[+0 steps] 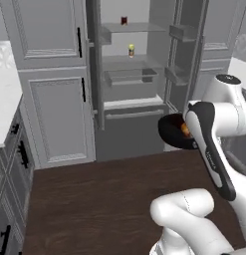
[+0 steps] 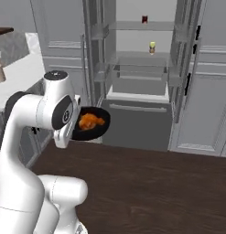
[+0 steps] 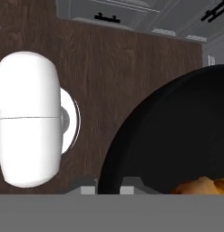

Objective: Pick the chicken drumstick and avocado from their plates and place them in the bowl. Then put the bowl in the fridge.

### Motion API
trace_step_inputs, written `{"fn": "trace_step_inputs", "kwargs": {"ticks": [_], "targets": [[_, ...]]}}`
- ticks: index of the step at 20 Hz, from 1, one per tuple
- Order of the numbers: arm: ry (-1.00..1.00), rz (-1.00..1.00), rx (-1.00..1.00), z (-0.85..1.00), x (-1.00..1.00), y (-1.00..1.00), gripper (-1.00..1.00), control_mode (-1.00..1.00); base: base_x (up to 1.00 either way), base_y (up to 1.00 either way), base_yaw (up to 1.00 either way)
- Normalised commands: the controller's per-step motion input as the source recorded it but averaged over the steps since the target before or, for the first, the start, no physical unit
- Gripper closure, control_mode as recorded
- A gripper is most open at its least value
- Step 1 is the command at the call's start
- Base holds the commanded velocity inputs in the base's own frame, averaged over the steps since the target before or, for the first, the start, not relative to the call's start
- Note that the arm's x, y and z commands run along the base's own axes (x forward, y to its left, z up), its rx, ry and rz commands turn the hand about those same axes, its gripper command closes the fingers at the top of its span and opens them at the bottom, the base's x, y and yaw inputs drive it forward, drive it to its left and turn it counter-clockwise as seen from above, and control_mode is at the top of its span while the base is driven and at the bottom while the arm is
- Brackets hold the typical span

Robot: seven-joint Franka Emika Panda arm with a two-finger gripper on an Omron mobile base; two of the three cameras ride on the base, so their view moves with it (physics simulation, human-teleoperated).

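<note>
Room: grey kitchen cabinets on a dark wooden floor (image 1: 94, 199); you face one fridge (image 1: 139, 74) whose doors stand wide, flanked by panelled cabinet doors with black handles.
Fridge shelves: you can count several translucent shelves inside and a drawer front at the bottom.
Items in fridge: two small ones, a dark red jar (image 1: 124, 20) on the top shelf and a yellowish jar (image 1: 131, 50) on the shelf below it.
Desk: one white desk (image 1: 5, 99) shows at the left edge of the left base view, with dark drawers beneath; well apart from the fridge.
Arm: one white arm, bent so its hand sits in front of the fridge's lower part.
Bowl: one, dark and glossy (image 2: 89, 123), held up in the air beside the wrist, clear of the floor and outside the fridge, not on any shelf. You see its rim close up in the hand view (image 3: 177, 136).
Drumstick: one, orange-brown (image 2: 89, 121), lying inside the bowl; its edge peeks in at the bottom of the hand view (image 3: 202, 186).
Avocado: you cannot make it out; the bowl's interior is too dark to tell.
Pincer: one (image 3: 109, 188), clenched on the bowl's rim, fingertips either side of the wall at the bottom of the hand view.
</note>
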Motion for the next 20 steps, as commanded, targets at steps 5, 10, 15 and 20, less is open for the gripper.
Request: {"fn": "trace_step_inputs", "kwargs": {"ticks": [5, 10, 15, 20], "targets": [[0.00, 0.00, 0.00, 0.00, 0.00, 0.00, 1.00, 1.00, 1.00, -0.71, 0.26], [0.00, 0.00, 0.00, 0.00, 0.00, 0.00, 1.00, 1.00, 0.98, -0.27, 0.18], [0.00, 0.00, 0.00, 0.00, 0.00, 0.00, 1.00, 1.00, 0.86, -0.10, 0.01], [0.00, 0.00, 0.00, 0.00, 0.00, 0.00, 1.00, 1.00, 0.88, -0.14, -0.09]]}}
